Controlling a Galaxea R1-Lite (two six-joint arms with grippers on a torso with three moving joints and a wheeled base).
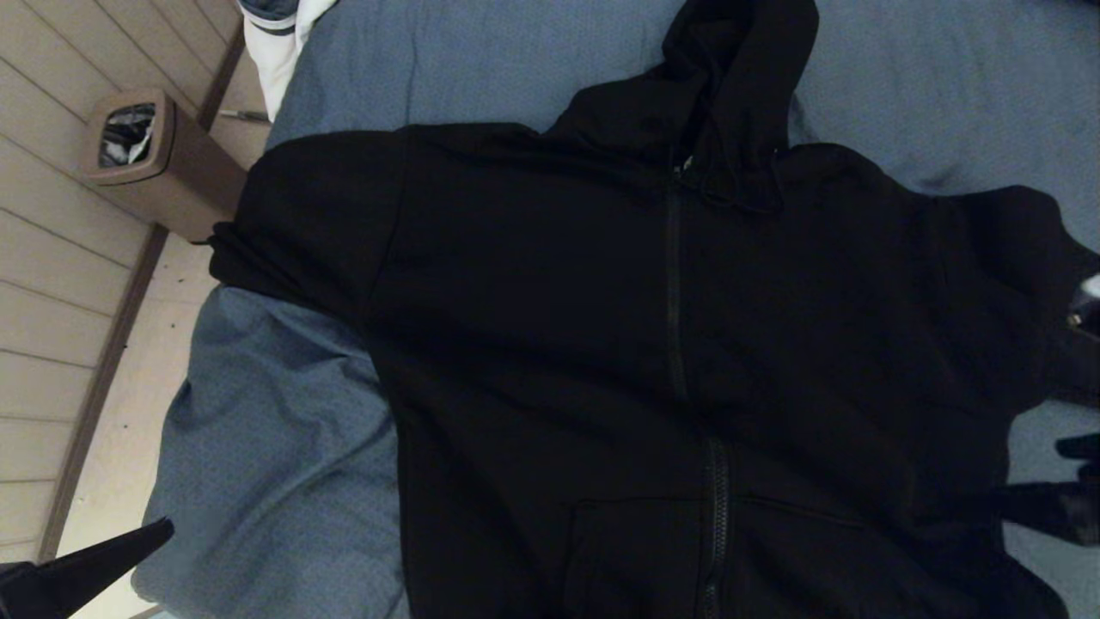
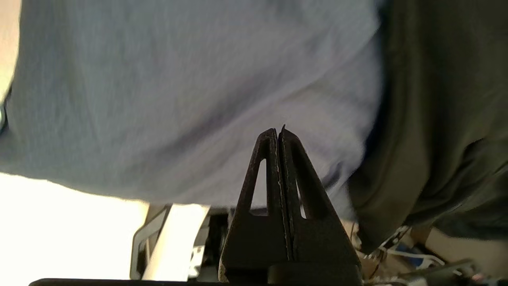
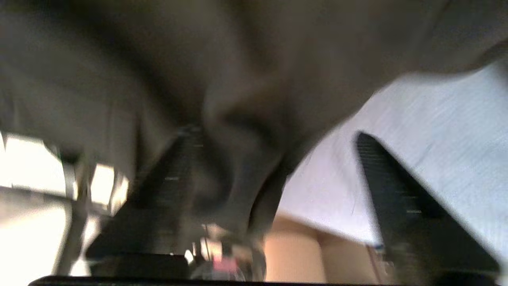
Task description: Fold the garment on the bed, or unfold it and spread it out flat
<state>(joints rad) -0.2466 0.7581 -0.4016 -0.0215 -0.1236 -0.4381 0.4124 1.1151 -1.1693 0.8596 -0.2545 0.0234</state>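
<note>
One garment [image 1: 550, 344], a black zip-front hoodie, lies front up and spread on the bed [image 1: 284, 447]. Its zipper [image 1: 675, 284] is closed, its one hood [image 1: 739, 94] points toward the far side, and two pouch pockets show at the near hem. One sleeve reaches the bed's left edge. The left end effector [image 2: 279, 133], fingers pressed together and empty, hovers over the sheet beside the hem. The right end effector [image 3: 278, 137] has its fingers spread wide, one against hoodie fabric. One bin [image 1: 137, 155] stands on the floor.

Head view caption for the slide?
Black zip-front hoodie spread face-up on blue-grey bed sheet; shut left gripper beside it.
</note>
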